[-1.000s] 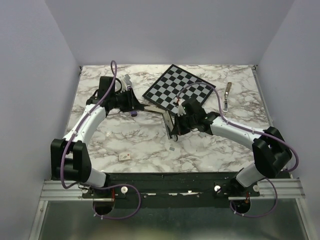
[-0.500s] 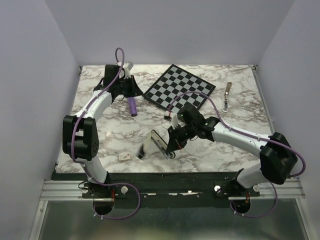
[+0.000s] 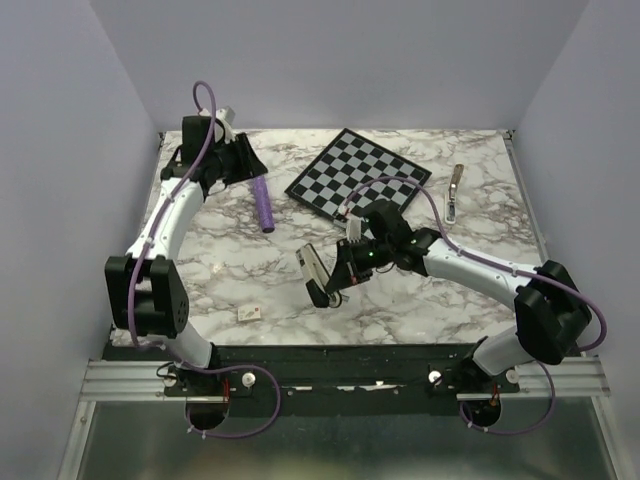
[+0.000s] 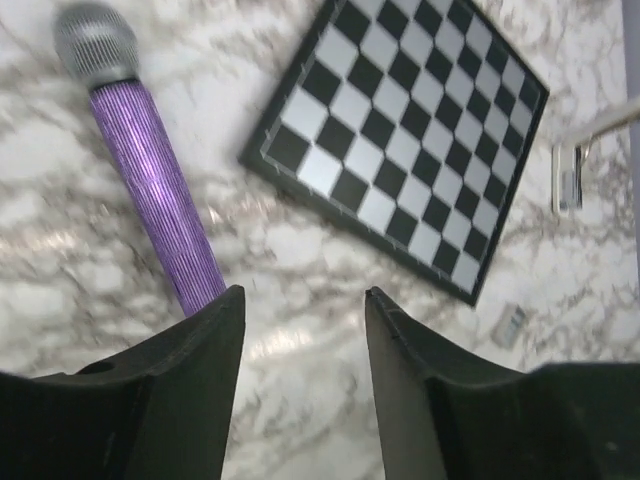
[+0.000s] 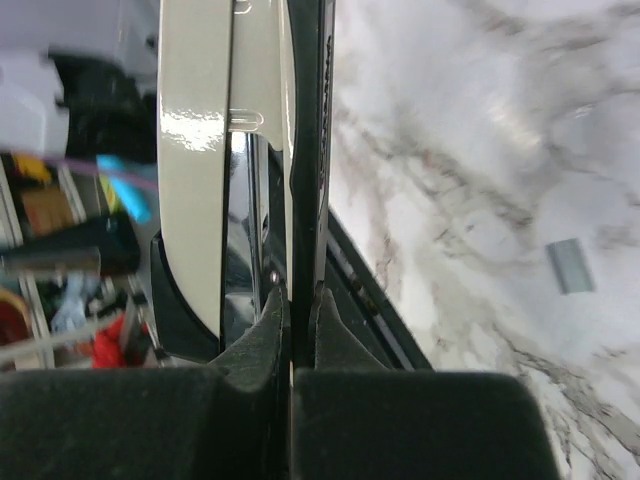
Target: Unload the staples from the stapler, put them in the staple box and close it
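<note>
Marbled counter (image 3: 220,270), pale violet walls: I am holding the stapler (image 3: 316,275) tilted just above the near middle of the counter. The right claw (image 3: 345,272) is clamped tight on its thin black edge, and its cream-and-chrome body is hanging open alongside. The left claw (image 4: 300,300) is standing apart with nothing between its fingers, hovering at the far left over the purple cylinder (image 3: 263,205) and beside the chessboard (image 3: 358,180).

To do this step well, I judge I should be keeping the pinch firm, turning the open channel downward and shaking over bare marble, well away from the chessboard (loose staples would scatter among its squares). One small grey strip (image 5: 568,268) is already lying on the counter, though I cannot tell whether it is staples.

Against a second ago, the stapler is sitting nearer the front edge and further left, its open end swung round toward the left. The left arm is pulling further back toward the far-left corner, leaving the cylinder lying free.
</note>
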